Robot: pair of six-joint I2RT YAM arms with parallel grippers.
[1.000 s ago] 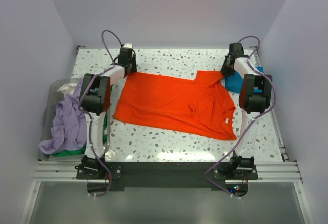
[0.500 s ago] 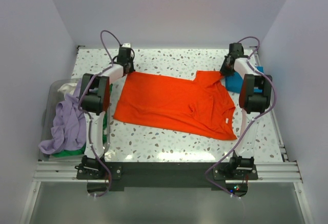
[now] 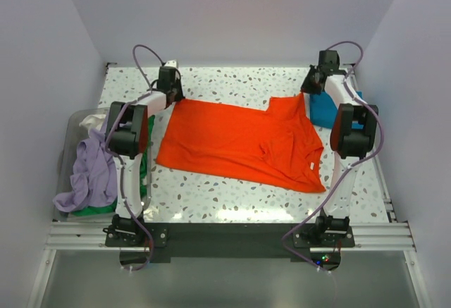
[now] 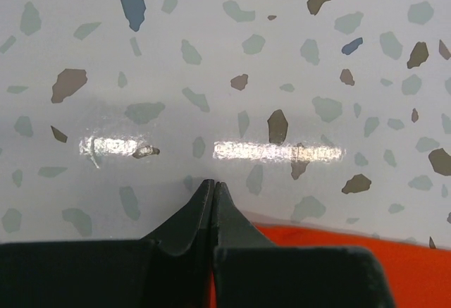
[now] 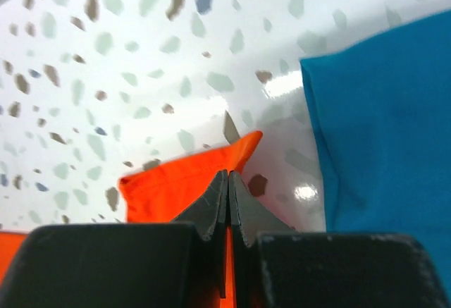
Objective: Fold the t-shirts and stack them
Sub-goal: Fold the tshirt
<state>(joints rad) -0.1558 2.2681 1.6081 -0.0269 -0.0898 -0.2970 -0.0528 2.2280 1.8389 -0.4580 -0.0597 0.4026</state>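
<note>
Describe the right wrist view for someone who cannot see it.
The right gripper, shut, pinches the edge of an orange t-shirt over a speckled white table. A teal-blue t-shirt lies on the table to the right.

1. In your left wrist view, the bright orange cloth t-shirt (image 4: 394,266) is only a strip. The bottom edge cuts it off and the left gripper (image 4: 213,185) hides the rest. You cannot tell whether any cloth sits between its closed tips.
2. In your right wrist view, the teal-blue cloth t-shirt (image 5: 387,132) runs off the right edge. The blurred black body of the right gripper (image 5: 227,175) covers the orange shirt's lower part.
3. From above, you see the green cloth t-shirt (image 3: 91,211) only as slivers under the lavender cloth t-shirt (image 3: 91,174) and behind the left arm (image 3: 130,153). The whitish cloth t-shirt (image 3: 90,120) is mostly buried.
4. From above, both grippers' jaws are too small to read.
</note>
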